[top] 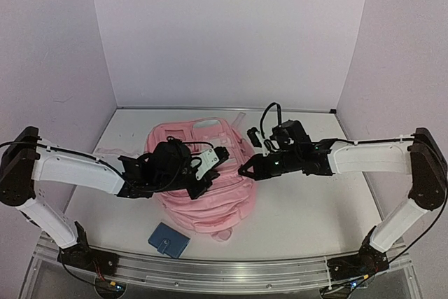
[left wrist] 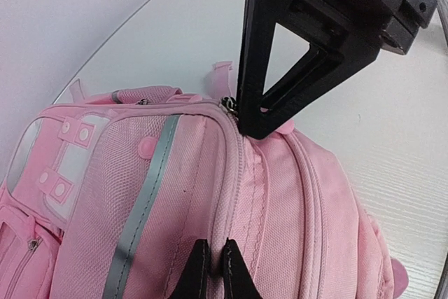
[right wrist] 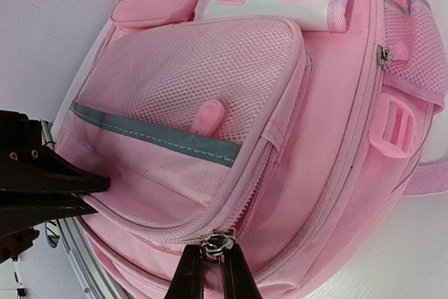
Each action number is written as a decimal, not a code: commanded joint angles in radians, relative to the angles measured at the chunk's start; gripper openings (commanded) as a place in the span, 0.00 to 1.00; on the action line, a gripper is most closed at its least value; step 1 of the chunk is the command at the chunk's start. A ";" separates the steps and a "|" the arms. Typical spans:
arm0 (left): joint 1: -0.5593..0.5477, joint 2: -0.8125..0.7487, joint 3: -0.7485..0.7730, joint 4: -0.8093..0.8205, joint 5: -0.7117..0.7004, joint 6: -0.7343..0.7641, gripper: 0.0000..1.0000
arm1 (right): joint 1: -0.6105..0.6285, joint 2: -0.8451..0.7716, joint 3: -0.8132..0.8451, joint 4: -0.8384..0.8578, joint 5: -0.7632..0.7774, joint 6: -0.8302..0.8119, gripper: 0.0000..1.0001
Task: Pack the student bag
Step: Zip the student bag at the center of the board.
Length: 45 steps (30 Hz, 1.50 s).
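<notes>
The student bag lies flat in the middle of the table, a big pink backpack with zipped pockets and a grey stripe. My left gripper comes in from the left and is shut, pinching the pink seam beside the zip. My right gripper reaches in from the right and is shut on the metal zip pull of the student bag at the edge of its front pocket. In the left wrist view the right gripper's black fingers touch the student bag at the zip's far end.
A blue wallet lies on the table in front of the bag, near the metal front rail. A small black part of my right gripper sits by the bag's right side. White walls close the back and sides.
</notes>
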 commanded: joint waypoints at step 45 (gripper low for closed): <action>-0.052 0.332 0.434 -0.167 -0.027 0.036 0.30 | -0.092 -0.046 0.001 -0.089 -0.137 -0.116 0.00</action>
